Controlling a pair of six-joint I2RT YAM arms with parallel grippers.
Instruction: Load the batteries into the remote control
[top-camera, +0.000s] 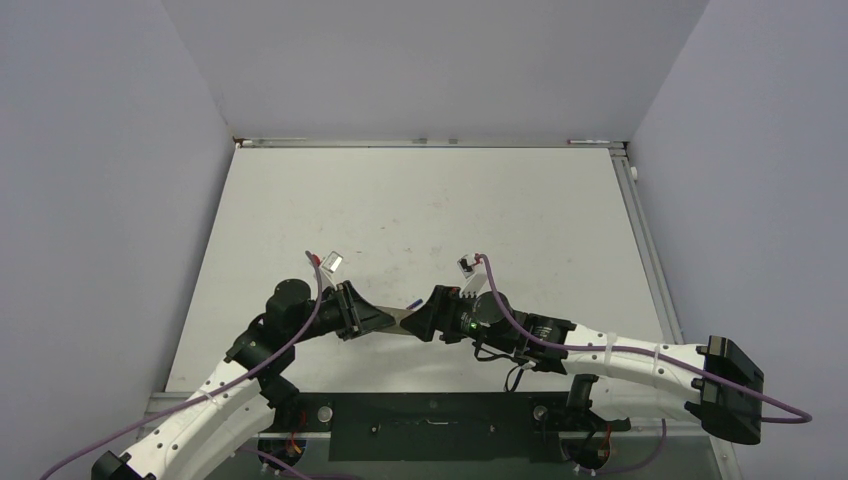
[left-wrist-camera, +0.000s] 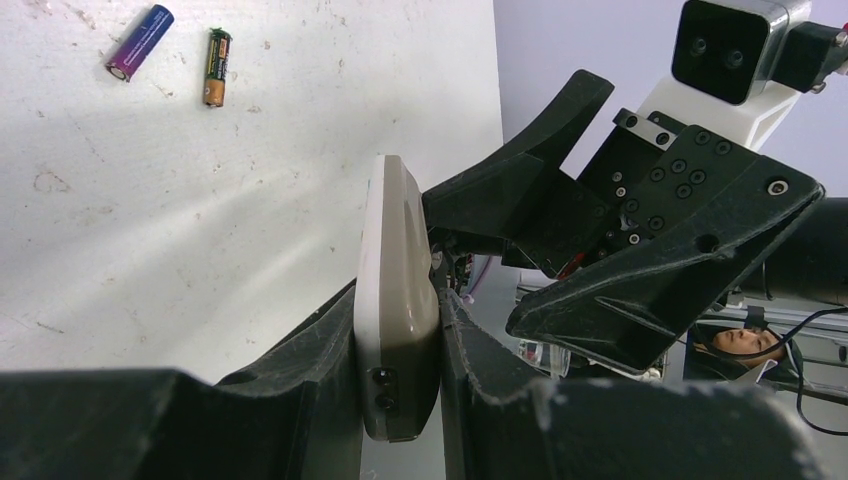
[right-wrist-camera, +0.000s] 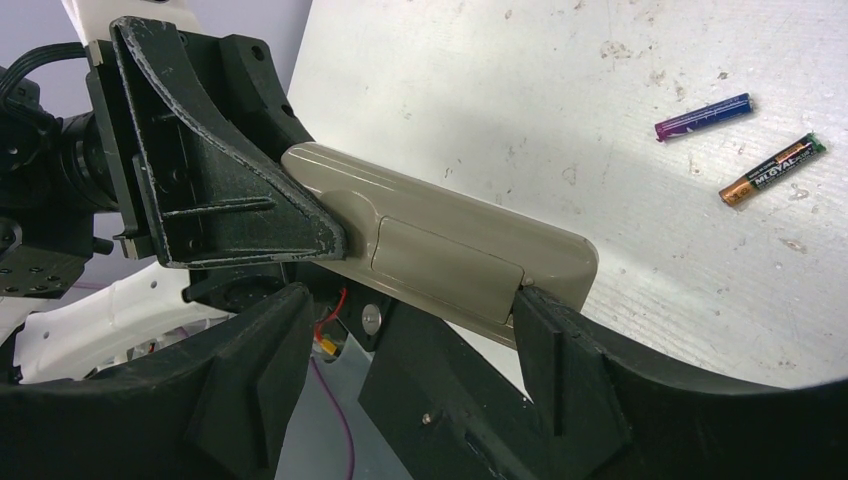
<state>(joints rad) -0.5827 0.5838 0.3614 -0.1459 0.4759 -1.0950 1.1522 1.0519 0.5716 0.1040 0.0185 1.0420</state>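
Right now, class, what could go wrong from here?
1. Only the left gripper clamps the remote, by one end; a push from the open right gripper could twist it loose.
2. The cover looks shut, and the purple battery and gold battery lie loose on the table; they could roll.

Beige remote (right-wrist-camera: 450, 250) held off the worktop (right-wrist-camera: 500, 80), back cover shut; purple battery (right-wrist-camera: 703, 116) and gold battery (right-wrist-camera: 772, 170) lying flat side by side
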